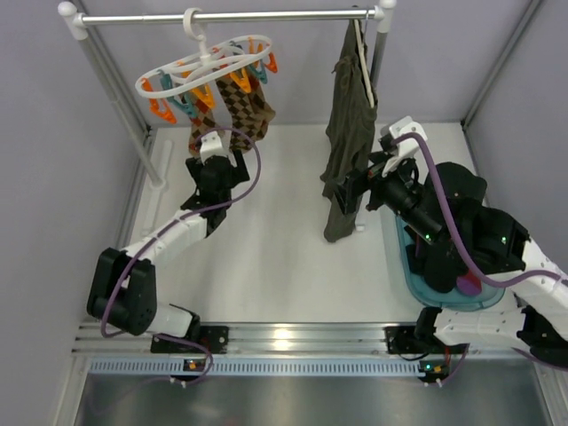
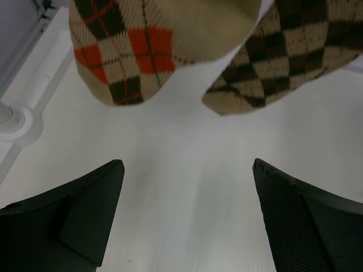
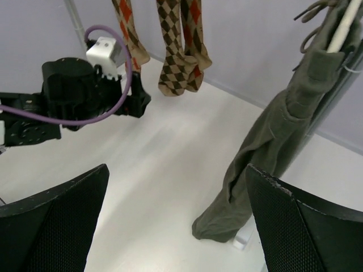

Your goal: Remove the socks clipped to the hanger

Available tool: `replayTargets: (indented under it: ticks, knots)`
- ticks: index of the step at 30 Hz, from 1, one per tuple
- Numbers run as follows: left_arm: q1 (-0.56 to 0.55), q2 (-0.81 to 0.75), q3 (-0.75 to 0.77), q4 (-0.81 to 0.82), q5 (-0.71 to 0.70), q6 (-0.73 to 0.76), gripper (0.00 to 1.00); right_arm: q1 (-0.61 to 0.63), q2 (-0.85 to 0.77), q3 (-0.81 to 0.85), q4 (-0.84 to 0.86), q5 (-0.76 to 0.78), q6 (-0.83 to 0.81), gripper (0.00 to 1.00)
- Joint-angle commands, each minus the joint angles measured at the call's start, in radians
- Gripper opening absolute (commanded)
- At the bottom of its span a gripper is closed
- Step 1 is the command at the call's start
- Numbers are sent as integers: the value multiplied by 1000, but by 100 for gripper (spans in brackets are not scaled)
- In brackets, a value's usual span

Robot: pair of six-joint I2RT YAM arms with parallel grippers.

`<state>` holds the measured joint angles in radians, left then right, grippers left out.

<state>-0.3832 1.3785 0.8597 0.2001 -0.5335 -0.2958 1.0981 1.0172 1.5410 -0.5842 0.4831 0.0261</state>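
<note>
Left end effector (image 2: 187,165): fingers apart, nothing between them, aimed up at the hanging toes. Two of the argyle socks (image 1: 248,106) sit just above and ahead of it. The orange-diamond sock (image 2: 127,51) is up-left of the left finger and the brown-diamond sock (image 2: 283,56) is up-right of the right finger; neither touches. The finger gap lines up between the two toes, so my read is it's not committed to either and needs a sideways offset before closing.

Right end effector (image 3: 176,170): also apart, empty. Olive garment (image 3: 272,141) hangs just ahead-right of it. Not a task item, likely just in the way. The socks are far ahead-left of it, beyond the left arm (image 3: 74,90).

Why they hang so: the hanger (image 1: 209,73) hooks on the rail (image 1: 231,16) and its clips (image 1: 164,108) grip the cuffs. Toes dangle free above the tabletop (image 2: 187,124), so a downward pull near the toe should pop a clip.

Counts:
- Arms: 2.
- Hangers: 2.
- Argyle socks clipped: 3 in the right wrist view (one apart, two overlapping); left wrist shows only 2.
- Teal bin (image 1: 413,275) beneath the right arm: dark items plus something magenta, mostly covered, can't count.
- Clips: orange and teal, too small to count.
</note>
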Motion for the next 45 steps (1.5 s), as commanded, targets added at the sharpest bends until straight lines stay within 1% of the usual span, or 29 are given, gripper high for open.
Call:
replayTargets:
  ticks: [1, 2, 5, 6, 8, 11, 12, 14, 15, 16, 19, 20, 22, 26, 28, 29, 30, 31, 33, 37, 39, 43, 44, 45]
  knots:
    - [49, 74, 108, 206, 23, 92, 99, -32, 0, -12, 81, -96, -8, 99]
    - [69, 121, 142, 217, 14, 107, 98, -38, 0, -16, 86, -118, -9, 100]
    - [81, 195, 195, 278, -15, 145, 98, -49, 9, -28, 98, -139, -15, 99]
    - [81, 212, 209, 286, -45, 167, 99, -52, 14, -28, 103, -149, -17, 99]
    - [84, 246, 231, 326, -46, 208, 99, -60, 20, -32, 110, -173, -17, 100]
    - [86, 270, 246, 387, -83, 256, 98, -70, 32, -35, 124, -202, -17, 99]
    - [87, 286, 249, 403, -97, 265, 99, -72, 37, -36, 132, -212, -49, 99]
    - [93, 307, 265, 446, -129, 287, 99, -79, 47, -41, 142, -238, -55, 99]
    - [92, 318, 271, 452, -144, 320, 99, -83, 55, -41, 145, -244, -58, 99]
    - [93, 336, 280, 455, -182, 329, 98, -84, 61, -42, 149, -250, -66, 99]
    - [93, 359, 308, 461, -227, 346, 98, -93, 86, -38, 155, -271, -77, 99]
    - [93, 363, 320, 460, -265, 348, 98, -101, 92, -36, 159, -288, -77, 100]
    - [93, 346, 312, 456, -286, 356, 98, -113, 109, -35, 164, -311, -75, 100]
    - [95, 269, 233, 458, -212, 323, 99, -156, 130, -38, 175, -362, -66, 99]
    - [95, 252, 219, 456, -232, 330, 95, -171, 133, -41, 185, -374, -55, 99]
    - [93, 232, 210, 456, -244, 334, 95, -182, 135, -44, 187, -394, -52, 99]
    - [93, 217, 199, 456, -267, 333, 95, -185, 139, -47, 188, -400, -49, 99]
    - [93, 205, 173, 455, -276, 328, 99, -190, 139, -47, 191, -403, -48, 99]
    - [95, 153, 139, 456, -275, 314, 99, -193, 146, -51, 193, -414, -46, 99]
    - [93, 82, 55, 456, -191, 299, 99, -198, 152, -55, 204, -426, -41, 100]
    - [96, 74, 52, 458, -171, 299, 99, -198, 152, -56, 205, -436, -38, 99]
    - [122, 123, 111, 456, -131, 305, 98, -201, 153, -53, 210, -455, -32, 99]
    - [138, 137, 127, 458, -123, 308, 96, -199, 153, -53, 211, -465, -32, 99]
    - [144, 151, 143, 458, -120, 314, 91, -199, 155, -53, 213, -469, -32, 99]
